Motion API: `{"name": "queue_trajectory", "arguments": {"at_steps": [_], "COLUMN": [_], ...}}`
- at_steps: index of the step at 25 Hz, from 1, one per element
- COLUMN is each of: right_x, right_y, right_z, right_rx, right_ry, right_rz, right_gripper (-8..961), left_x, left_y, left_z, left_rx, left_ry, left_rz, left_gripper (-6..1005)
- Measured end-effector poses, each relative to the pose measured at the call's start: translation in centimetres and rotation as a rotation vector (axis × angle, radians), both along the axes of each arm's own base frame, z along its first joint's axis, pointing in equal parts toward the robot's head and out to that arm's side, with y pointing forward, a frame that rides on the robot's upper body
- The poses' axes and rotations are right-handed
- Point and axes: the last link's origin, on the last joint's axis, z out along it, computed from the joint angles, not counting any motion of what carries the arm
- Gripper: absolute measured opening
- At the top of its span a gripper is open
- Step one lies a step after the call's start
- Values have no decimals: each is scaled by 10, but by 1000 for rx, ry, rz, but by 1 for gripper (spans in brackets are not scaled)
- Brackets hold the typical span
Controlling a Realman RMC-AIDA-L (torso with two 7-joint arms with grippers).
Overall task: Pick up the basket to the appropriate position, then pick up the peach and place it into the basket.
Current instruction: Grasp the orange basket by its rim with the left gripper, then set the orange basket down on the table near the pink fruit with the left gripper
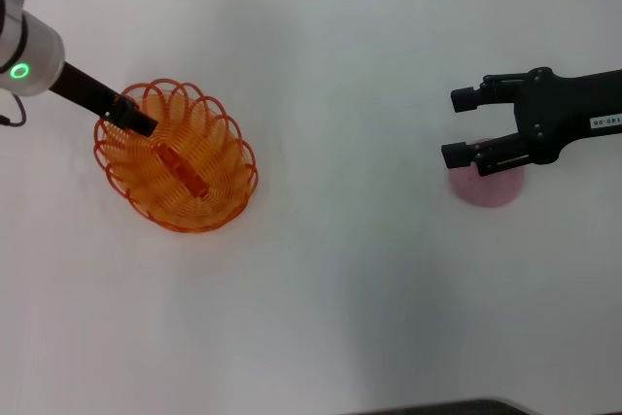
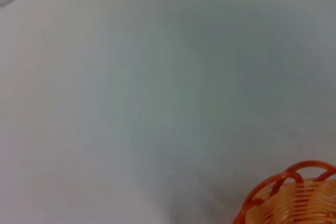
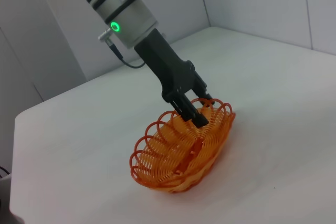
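**Basket about to be pinched by one loop, peach half hidden under open fingers**

The basket (image 1: 177, 157) is sitting on the left side of the white counter (image 1: 340, 289), appearing to tilt slightly in the right wrist view. The left end effector (image 1: 142, 123) is starting to close over a loop of its scalloped rim at the far-left edge. Such a thin wire hold would be fragile: any lift or drag could be letting the basket swing, twist or slip free, and the springy loops might be bending rather than carrying the load.

The peach (image 1: 486, 185) is lying well apart on the right side of the counter. The right end effector (image 1: 465, 127) is hanging over it with its fingers spread and holding nothing, the lower finger crossing the fruit's top edge. The fingertips are reaching past the peach toward the basket side, so closing from here risks clipping the round fruit off-centre and sending it rolling across the smooth counter. The wide gap to the basket is also making a drop during the carry possible
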Motion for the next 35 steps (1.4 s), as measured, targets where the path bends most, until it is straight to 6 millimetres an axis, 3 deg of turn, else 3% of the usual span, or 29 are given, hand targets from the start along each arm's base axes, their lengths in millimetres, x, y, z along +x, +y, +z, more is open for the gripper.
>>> {"name": "queue_trajectory", "arguments": {"at_steps": [3,5,23,26,35], "right_x": [0,0,0,0,-2], "right_y": [0,0,-1,-1,0], "right_z": [-1,-1,-2,-2,1], "right_rx": [-1,-1,1,3,33], "right_ry": [1,2,9,11,32], "right_rz": [1,1,1,2,20], "right_gripper": [941,942,941,941,942], "left_x": [0,0,-3,0,-1], "left_y": [1,1,-1,-2,-4], "left_z": [-2,-2,4,16,77], "left_rx": [2,5,4,-19,94], "left_ry": [0,-4,-53,-141,-455], "left_rz": [-4,-4,26,40,189], "left_gripper": [706,497,135,132,69]}}
